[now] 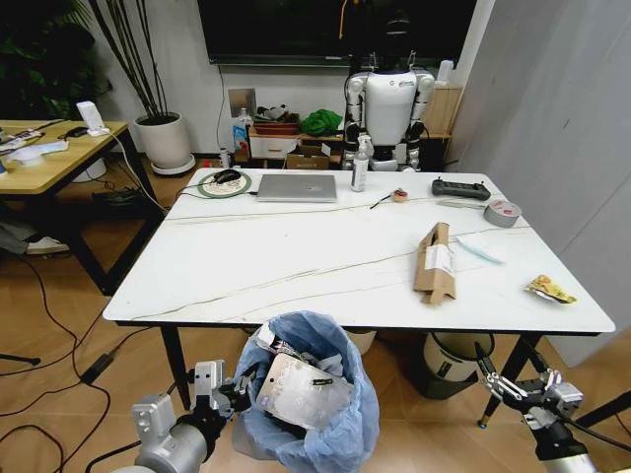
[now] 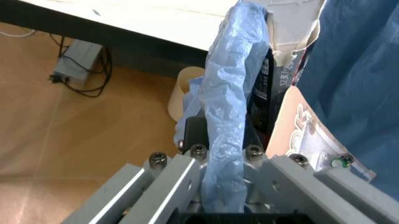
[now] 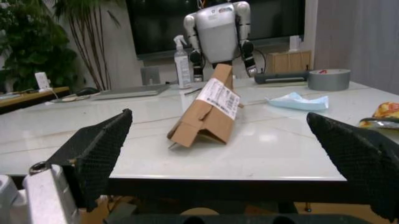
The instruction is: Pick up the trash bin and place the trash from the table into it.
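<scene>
I have the left pincer (image 1: 229,386) clamped on the rim of the trash bin (image 1: 325,434), with the blue bag (image 2: 227,135) bunched between its fingers. The bin hangs just below the tabletop's (image 1: 296,266) near edge, already holding packets and paper. My right pincer (image 3: 218,154) is spread wide and carries nothing, level with the near edge toward the right corner and facing the torn cardboard box (image 3: 209,109). That box, a pale blue crumpled piece (image 1: 480,248) beside it and a yellow wrapper (image 1: 550,289) by the right edge are still on the tabletop.

My worry is the grip: if it holds mostly bag, the plastic could slip or tear and the bin tip. The box is long, so a poor grasp could leave it jammed across the bin's mouth or dropped on the floor.
</scene>
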`<state>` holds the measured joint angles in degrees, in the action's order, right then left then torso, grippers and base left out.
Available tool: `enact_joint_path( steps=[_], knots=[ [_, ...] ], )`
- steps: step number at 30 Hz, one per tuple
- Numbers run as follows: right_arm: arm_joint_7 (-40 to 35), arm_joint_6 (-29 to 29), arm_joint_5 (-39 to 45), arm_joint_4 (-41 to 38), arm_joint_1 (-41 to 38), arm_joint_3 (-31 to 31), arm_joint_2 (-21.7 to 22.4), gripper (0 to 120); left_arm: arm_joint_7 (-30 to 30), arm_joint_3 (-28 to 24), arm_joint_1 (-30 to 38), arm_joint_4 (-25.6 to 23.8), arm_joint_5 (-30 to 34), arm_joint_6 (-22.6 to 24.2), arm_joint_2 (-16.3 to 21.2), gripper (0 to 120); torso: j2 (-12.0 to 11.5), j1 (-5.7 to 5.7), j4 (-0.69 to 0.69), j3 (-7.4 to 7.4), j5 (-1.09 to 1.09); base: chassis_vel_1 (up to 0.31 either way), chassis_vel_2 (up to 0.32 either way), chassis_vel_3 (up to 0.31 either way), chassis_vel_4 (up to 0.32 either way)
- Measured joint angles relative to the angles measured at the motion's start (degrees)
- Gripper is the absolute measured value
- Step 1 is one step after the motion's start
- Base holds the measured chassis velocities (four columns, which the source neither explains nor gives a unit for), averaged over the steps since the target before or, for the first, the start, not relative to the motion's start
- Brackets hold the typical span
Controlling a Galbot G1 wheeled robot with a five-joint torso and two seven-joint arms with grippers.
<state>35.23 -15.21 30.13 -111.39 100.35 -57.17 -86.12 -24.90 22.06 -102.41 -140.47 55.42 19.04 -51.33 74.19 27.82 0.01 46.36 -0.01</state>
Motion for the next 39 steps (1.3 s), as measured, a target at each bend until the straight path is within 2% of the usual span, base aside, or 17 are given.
enact_joint_path(
  steps=[24,27,30,35,37,38,39],
  knots=[
    [-0.3,0.4,0.5,0.3,-0.3,-0.3,1.6,100,0.3,-0.3,0.0,0.3,-0.5,0.0,-0.2,0,0.0,0.00,-0.01,0.00,0.01,-0.133,-0.129,0.130,0.130],
    [-2.4,0.4,-0.7,0.6,-0.9,-0.1,2.4,100,0.3,-0.3,0.1,0.5,-0.4,0.0,-0.3,0,0.0,0.00,-0.01,0.00,0.01,-0.121,-0.130,0.120,0.114],
    [-8.5,0.8,-2.8,0.6,-2.4,1.8,5.1,100,0.3,-0.3,0.1,0.6,-0.4,0.0,-0.4,0,0.0,0.00,-0.02,0.00,0.02,-0.078,-0.084,0.059,0.084],
    [-12.3,3.2,-3.5,0.8,-5.1,4.4,9.5,100,0.3,-0.1,-0.4,0.5,-0.3,0.2,0.2,0,0.0,0.00,-0.01,0.00,0.01,-0.014,-0.014,0.007,0.013],
    [-14.0,4.3,-3.9,2.2,-6.6,6.0,13.0,100,0.1,0.1,-0.5,0.2,0.4,0.3,1.4,0,0.0,0.00,0.00,0.00,0.01,0.013,0.028,-0.008,-0.016],
    [-14.0,4.3,-3.9,2.2,-6.6,6.0,13.0,100,0.1,0.1,-0.5,0.2,0.4,0.3,1.4,0,0.0,0.00,0.00,0.00,0.01,0.026,0.057,-0.016,-0.031],
    [-14.6,5.0,-3.4,3.0,-7.3,6.6,15.4,100,0.0,0.2,-0.4,0.1,0.7,0.4,1.9,0,0.0,0.00,-0.01,0.01,0.05,0.042,0.057,-0.016,-0.013]
  ],
)
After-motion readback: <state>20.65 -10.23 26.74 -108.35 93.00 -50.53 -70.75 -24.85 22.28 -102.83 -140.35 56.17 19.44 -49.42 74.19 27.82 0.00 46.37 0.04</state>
